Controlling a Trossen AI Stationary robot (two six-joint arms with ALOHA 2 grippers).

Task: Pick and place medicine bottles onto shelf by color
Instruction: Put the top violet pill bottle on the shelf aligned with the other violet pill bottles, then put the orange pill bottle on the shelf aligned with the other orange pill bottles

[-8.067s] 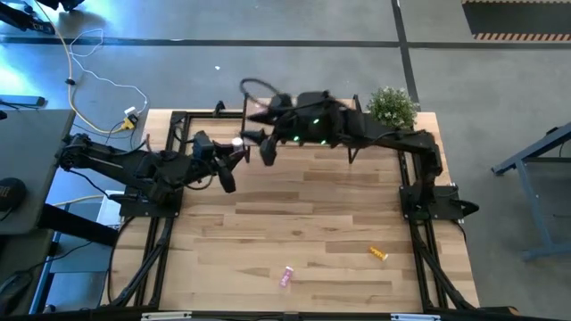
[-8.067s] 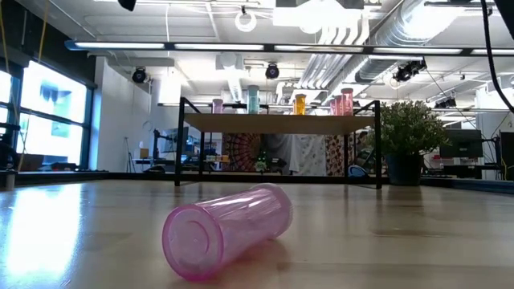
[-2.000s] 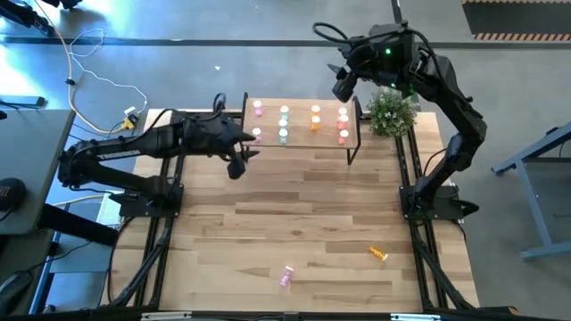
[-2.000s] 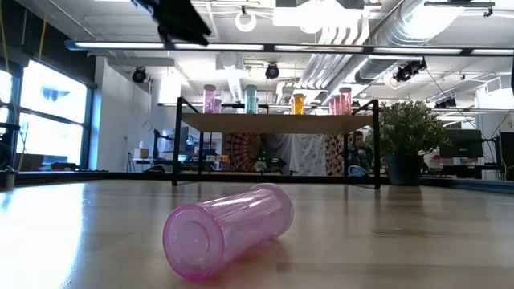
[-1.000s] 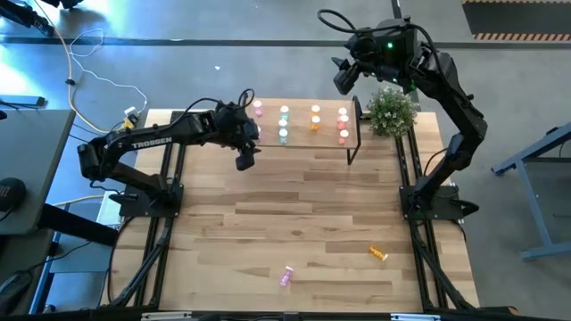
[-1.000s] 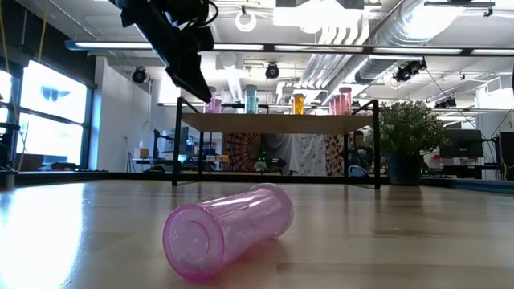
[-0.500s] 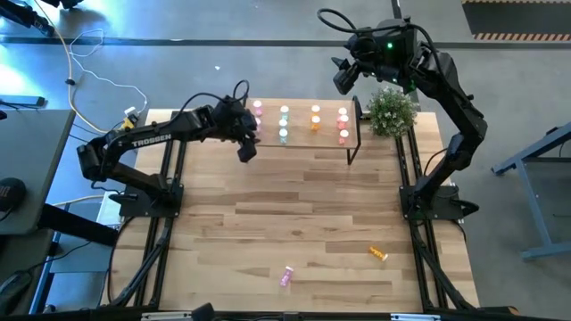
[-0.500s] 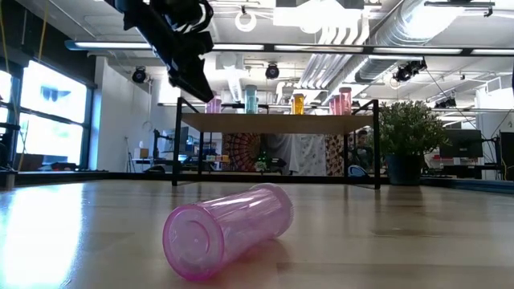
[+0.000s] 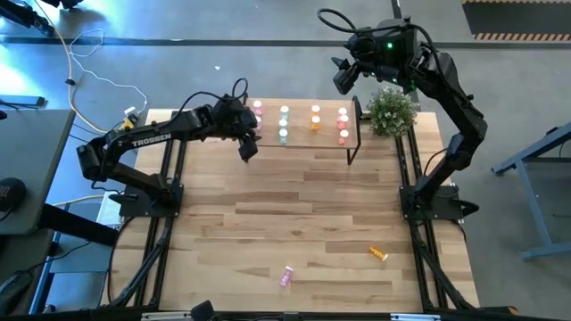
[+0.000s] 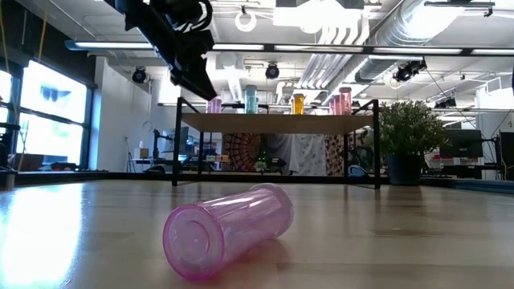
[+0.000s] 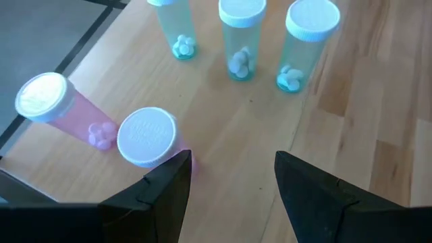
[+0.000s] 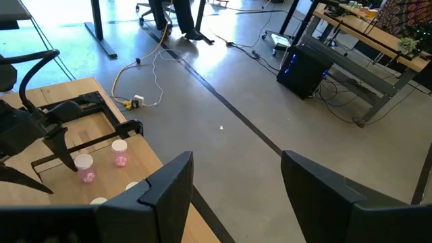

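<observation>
Light-wood shelf (image 9: 299,143) bears cylindrical white-capped translucent bottles (image 9: 284,135).

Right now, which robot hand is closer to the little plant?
The right. The right gripper hangs just beyond the plant's left side, past the table's far edge; the left gripper is across the shelf, by its left end.

The left arm stretches across from its base, elbow bent, its left hand (image 9: 247,147) pointing downward with both fingers (image 11: 156,196) spread apart and nothing between them. The right arm rears high from its base, and its right hand (image 9: 343,78) hangs aloft, fingers (image 12: 162,192) parted and empty.
</observation>
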